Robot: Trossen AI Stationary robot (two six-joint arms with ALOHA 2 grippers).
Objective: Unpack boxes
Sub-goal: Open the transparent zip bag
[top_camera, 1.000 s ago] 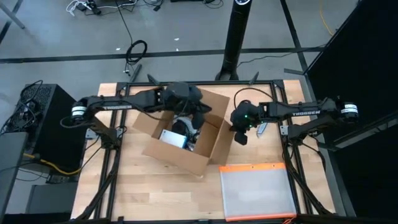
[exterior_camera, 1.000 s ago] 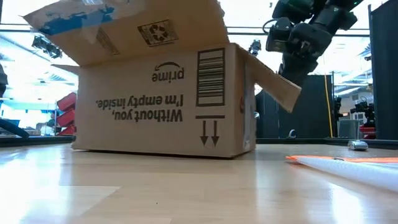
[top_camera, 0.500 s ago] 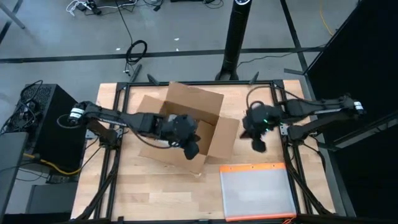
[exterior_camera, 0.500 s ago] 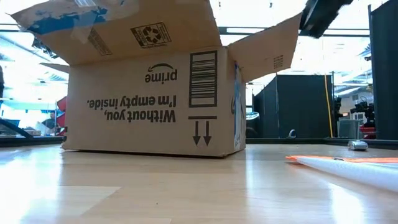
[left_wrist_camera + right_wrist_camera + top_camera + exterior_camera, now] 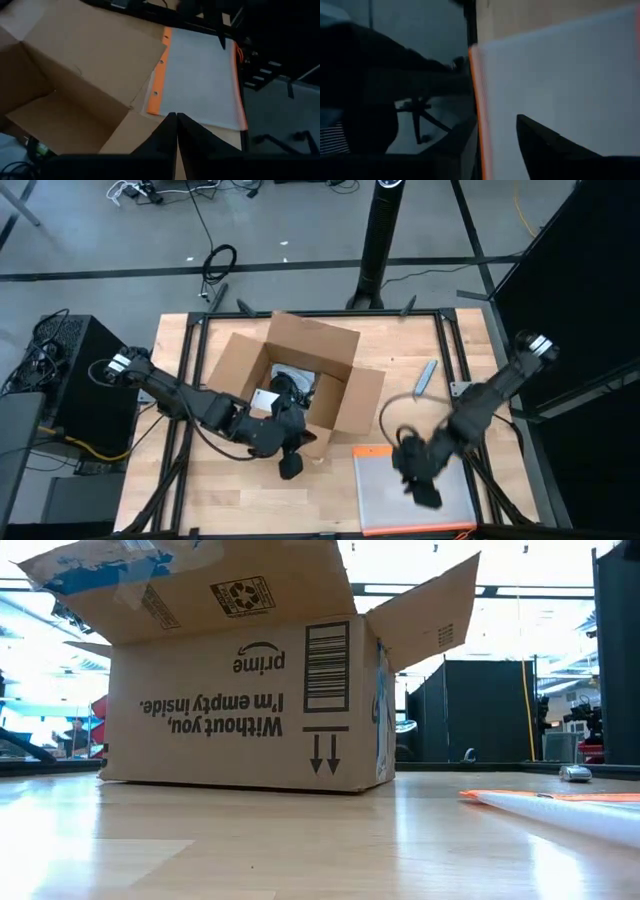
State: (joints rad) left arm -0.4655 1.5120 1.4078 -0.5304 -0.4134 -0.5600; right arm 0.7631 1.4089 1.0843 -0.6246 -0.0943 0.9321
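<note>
Wooden tabletop point(image 5: 250, 490) carries open box point(image 5: 300, 385), clear pouch point(image 5: 410, 490); left hand point(image 5: 291, 465) closed empty, right hand point(image 5: 422, 490) state unclear.

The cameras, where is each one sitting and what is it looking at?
High view: above the table, looking straight down on the open box, the pouch, both arms.
Low view: at table height, looking across at the box; no arm shows.
Left wrist view: past the shut left gripper at box and pouch.
Right wrist view: over the pouch, one finger showing.
Both wrist views share the pouch.
</note>
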